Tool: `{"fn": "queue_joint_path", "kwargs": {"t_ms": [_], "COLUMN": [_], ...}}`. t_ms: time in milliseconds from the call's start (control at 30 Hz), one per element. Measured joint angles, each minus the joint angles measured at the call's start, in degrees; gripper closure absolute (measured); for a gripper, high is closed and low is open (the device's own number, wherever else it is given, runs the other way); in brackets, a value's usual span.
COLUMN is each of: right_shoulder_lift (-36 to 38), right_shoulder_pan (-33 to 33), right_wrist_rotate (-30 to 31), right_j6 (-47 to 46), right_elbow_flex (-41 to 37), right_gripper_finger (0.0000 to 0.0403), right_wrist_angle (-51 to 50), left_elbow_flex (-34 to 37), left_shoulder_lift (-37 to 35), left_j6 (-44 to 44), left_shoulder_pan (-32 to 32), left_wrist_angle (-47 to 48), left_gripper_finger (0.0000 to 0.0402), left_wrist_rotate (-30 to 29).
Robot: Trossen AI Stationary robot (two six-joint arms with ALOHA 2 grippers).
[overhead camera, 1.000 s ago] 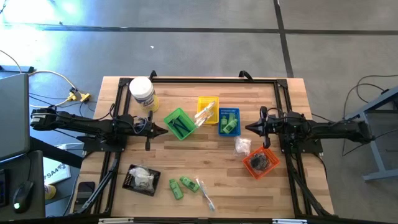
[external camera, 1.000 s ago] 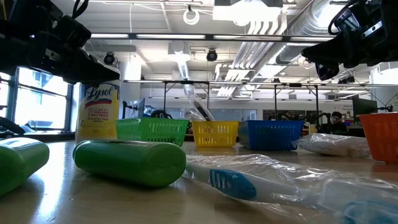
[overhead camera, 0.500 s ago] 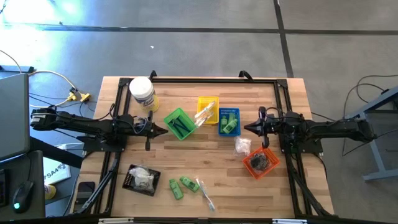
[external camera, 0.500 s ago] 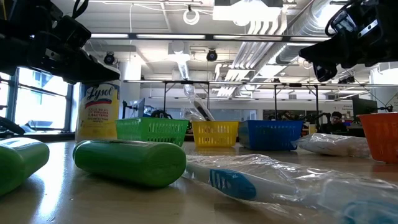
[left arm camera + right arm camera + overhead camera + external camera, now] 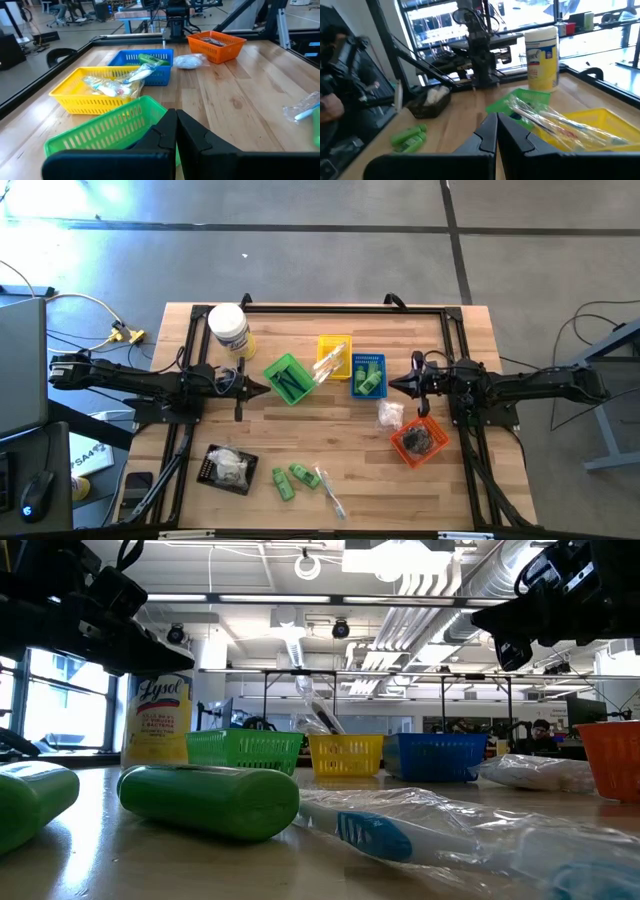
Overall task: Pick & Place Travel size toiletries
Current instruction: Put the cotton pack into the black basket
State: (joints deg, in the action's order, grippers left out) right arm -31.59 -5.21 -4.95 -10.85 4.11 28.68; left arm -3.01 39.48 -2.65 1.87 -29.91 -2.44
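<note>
Two small green bottles (image 5: 291, 479) and a wrapped toothbrush (image 5: 328, 491) lie flat on the table near its front edge. They fill the foreground of the low view, the nearer bottle (image 5: 210, 802) beside the toothbrush (image 5: 400, 830). A white packet (image 5: 389, 415) lies between the blue and orange baskets. My left gripper (image 5: 265, 388) hangs shut above the table by the green basket (image 5: 288, 378). My right gripper (image 5: 391, 386) hangs shut just right of the blue basket (image 5: 367, 375). Both point level toward the table's middle, and nothing is between their fingers (image 5: 176, 112) (image 5: 497, 116).
A yellow basket (image 5: 333, 357) holds wrapped toothbrushes, the blue one holds green bottles, and an orange basket (image 5: 419, 440) holds dark pieces. A black tray (image 5: 228, 468) with packets sits front left. A white jar with a yellow label (image 5: 229, 330) stands back left.
My right gripper has crept a little toward the table's left, closer to the blue basket, and stays shut.
</note>
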Motion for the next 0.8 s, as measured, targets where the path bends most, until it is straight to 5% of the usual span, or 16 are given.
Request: {"fn": "queue_joint_path", "kwargs": {"t_ms": [200,633,800], "right_shoulder_lift": [-3.28,-13.76,-16.75], "right_shoulder_pan": [2.03,11.90,14.71], "right_wrist_rotate": [-2.53,8.81,8.01], "right_j6": [-0.77,3.73,3.52], "right_elbow_flex": [3.21,12.87,17.40], "right_gripper_finger": [0.0400,0.0400,0.0399], "right_wrist_angle": [-0.54,-14.77,-23.29], "left_elbow_flex": [0.00,-0.02,-0.02], "left_shoulder_lift": [0.00,0.02,0.02], "left_j6": [1.00,1.70,1.70], "left_shoulder_pan": [0.00,0.00,-0.02], "left_wrist_angle": [0.02,0.02,0.02], "left_gripper_finger": [0.0401,0.0401,0.0401], "left_wrist_rotate": [-0.26,-0.23,-0.21]}}
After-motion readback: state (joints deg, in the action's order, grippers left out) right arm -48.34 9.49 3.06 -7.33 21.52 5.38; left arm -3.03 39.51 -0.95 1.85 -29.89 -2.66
